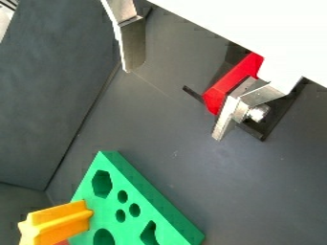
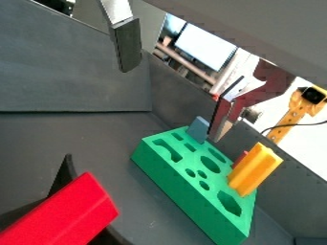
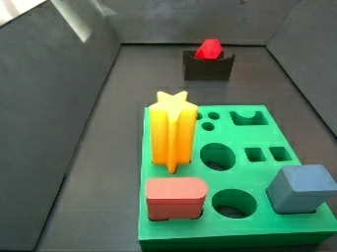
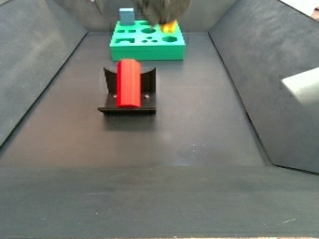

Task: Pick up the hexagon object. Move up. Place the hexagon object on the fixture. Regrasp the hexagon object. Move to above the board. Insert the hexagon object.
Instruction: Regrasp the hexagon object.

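On the fixture (image 4: 127, 98) the hexagon (image 4: 127, 82) is lying loose; gripper (image 1: 192, 81) fingers (image 1: 128, 43) are hanging open, risking an off-centre regrasp

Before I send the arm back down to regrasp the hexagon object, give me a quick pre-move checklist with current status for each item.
1. Hexagon object resting on the fixture: ok, it lies in the notch in both side views.
2. Gripper free of any piece: ok, nothing sits between the fingers in both wrist views.
3. Jaws apart enough for a regrasp: ok, plates stand well apart.
4. Gripper centred over the hexagon object: not yet.
5. Board hexagon hole free: ok.
6. Yellow star standing clear of the fixture: ok.
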Robot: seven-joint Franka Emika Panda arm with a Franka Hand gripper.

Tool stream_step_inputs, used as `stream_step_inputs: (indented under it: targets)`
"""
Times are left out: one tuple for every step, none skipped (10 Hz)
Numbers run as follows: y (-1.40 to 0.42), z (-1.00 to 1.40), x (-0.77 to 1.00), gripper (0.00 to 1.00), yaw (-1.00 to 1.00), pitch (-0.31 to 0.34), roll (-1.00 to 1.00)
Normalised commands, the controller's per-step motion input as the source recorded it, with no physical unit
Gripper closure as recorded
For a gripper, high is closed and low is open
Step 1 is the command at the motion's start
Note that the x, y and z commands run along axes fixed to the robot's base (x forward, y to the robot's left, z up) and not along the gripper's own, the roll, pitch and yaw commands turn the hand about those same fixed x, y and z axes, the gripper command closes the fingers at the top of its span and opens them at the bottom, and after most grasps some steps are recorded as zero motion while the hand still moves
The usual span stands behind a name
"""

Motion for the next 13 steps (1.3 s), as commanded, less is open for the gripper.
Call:
stream_step_inputs:
  targets:
    - [-0.27, 0.09, -0.06, 0.00, 0.02, 0.033, 1.00]
    - [-0.10, 0.06, -0.03, 0.00, 0.02, 0.034, 1.00]
    - [-0.04, 0.04, -0.01, 0.00, 0.02, 0.036, 1.00]
    - [-0.03, 0.02, -0.01, 0.00, 0.02, 0.033, 1.00]
    - [-0.03, 0.02, -0.03, 0.00, 0.02, 0.029, 1.00]
    - [-0.03, 0.01, -0.03, 0.00, 0.02, 0.022, 1.00]
    - [-0.03, 0.00, -0.03, 0.00, 0.02, 0.017, 1.00]
    - [-0.02, 0.00, -0.03, 0.00, 0.02, 0.010, 1.00]
    - [-0.02, 0.01, -0.03, 0.00, 0.02, 0.006, 1.00]
    - [-0.02, 0.01, -0.03, 0.00, 0.02, 0.003, 1.00]
    - [-0.02, 0.00, -0.03, 0.00, 0.03, 0.000, 1.00]
    - [-0.02, 0.01, -0.02, 0.00, 0.03, 0.001, 1.00]
    - [-0.02, 0.01, -0.01, 0.00, 0.03, 0.006, 1.00]
